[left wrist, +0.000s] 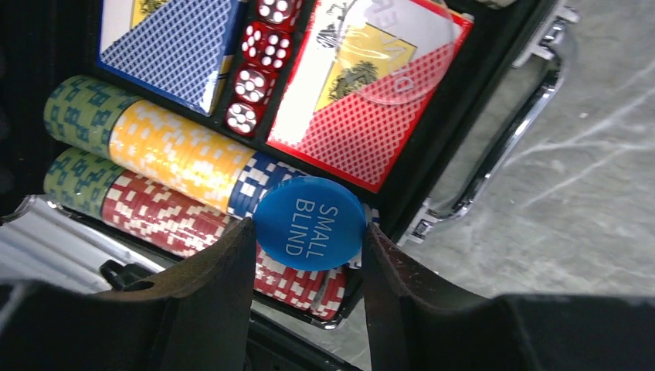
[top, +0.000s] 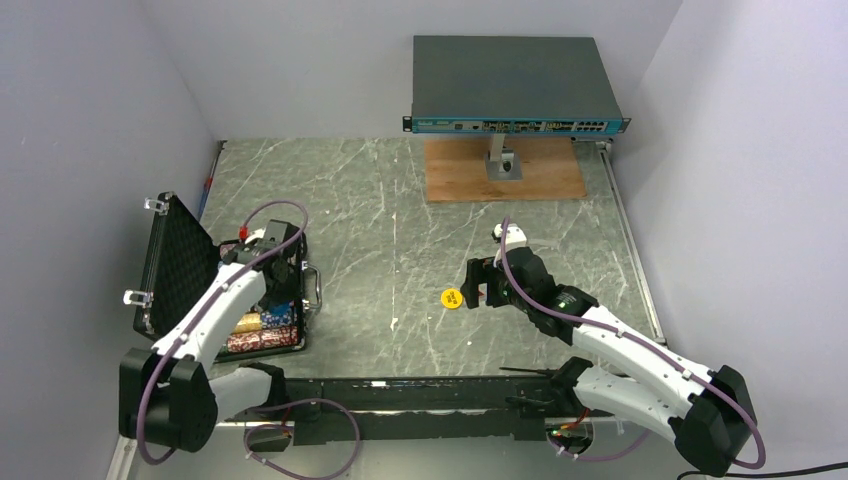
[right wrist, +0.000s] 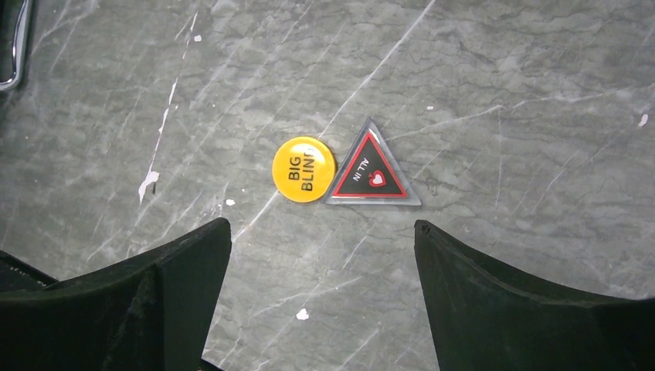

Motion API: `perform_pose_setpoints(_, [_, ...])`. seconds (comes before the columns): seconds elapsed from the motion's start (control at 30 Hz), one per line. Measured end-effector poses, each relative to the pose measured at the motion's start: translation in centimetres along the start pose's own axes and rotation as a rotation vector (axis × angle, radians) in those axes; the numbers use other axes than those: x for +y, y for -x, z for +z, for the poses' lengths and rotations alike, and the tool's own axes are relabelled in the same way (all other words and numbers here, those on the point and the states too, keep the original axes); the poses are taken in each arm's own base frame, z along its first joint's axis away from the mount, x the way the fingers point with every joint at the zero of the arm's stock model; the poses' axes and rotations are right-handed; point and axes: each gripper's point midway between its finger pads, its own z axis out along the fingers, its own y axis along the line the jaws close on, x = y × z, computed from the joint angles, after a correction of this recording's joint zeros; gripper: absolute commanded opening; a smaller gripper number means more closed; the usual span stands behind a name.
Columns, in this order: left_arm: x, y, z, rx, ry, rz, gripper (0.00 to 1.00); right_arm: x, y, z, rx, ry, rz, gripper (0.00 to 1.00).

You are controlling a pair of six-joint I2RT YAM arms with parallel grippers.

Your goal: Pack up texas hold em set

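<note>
My left gripper (left wrist: 307, 236) has its fingers (left wrist: 224, 270) closed on the rim of the blue disc (left wrist: 309, 222). The disc faces the camera and hangs over the near corner of the open case (left wrist: 444, 127). Under it lie the ends of the chips (left wrist: 166, 154), in rows on their sides. Beyond them are the dice (left wrist: 259, 66) and the red box (left wrist: 363, 85).

I judge the step in hand to be stowing this disc. The chip rows are rounded, so a disc let go there may slide. The flat top of the red box looks the safer seat. I should tilt the disc flat, come down low and only then part the fingers. It must end inside the rim, or the lid may not close.

My right gripper (right wrist: 320, 232) is spread wide and holds nothing, above the bare table (right wrist: 502, 69). The yellow disc (right wrist: 303, 169) and the triangular token (right wrist: 372, 171) lie flat there, edges touching. Both are thin. To lift one I should centre on it alone, since the closing fingers would likely shove the other.
</note>
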Motion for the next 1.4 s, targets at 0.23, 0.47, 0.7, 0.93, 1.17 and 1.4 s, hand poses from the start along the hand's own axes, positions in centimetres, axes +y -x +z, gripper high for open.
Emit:
perform_pose_setpoints(0.23, [0.9, 0.6, 1.3, 0.073, 0.099, 0.061, 0.0, 0.0, 0.1, 0.0, -0.005, 0.001, 0.001, 0.9])
perform_pose_setpoints(0.47, [0.3, 0.9, 3.5, 0.157, 0.136, 0.164, 0.0, 0.0, 0.2, 0.0, -0.006, -0.001, 0.003, 0.9])
perform_pose_setpoints(0.7, [-0.4, 1.2, 4.1, 0.159, 0.112, 0.182, 0.0, 0.0, 0.2, 0.0, -0.008, 0.0, 0.004, 0.9])
perform_pose_setpoints(0.93, [-0.9, 1.6, 4.5, 0.147, 0.1, 0.175, 0.01, 0.1, 0.1, 0.0, -0.002, 0.008, 0.004, 0.9])
perform_pose_setpoints(1.17, [-0.9, 1.7, 4.4, 0.152, 0.102, 0.17, 0.63, 0.2, 0.0, 0.0, 0.001, 0.015, 0.003, 0.9])
perform_pose_setpoints(1.4, [-1.0, 2.9, 1.5, 0.071, 0.018, 0.12, 0.77, 0.2, -0.3, 0.2, 0.017, 0.014, 0.001, 0.91])
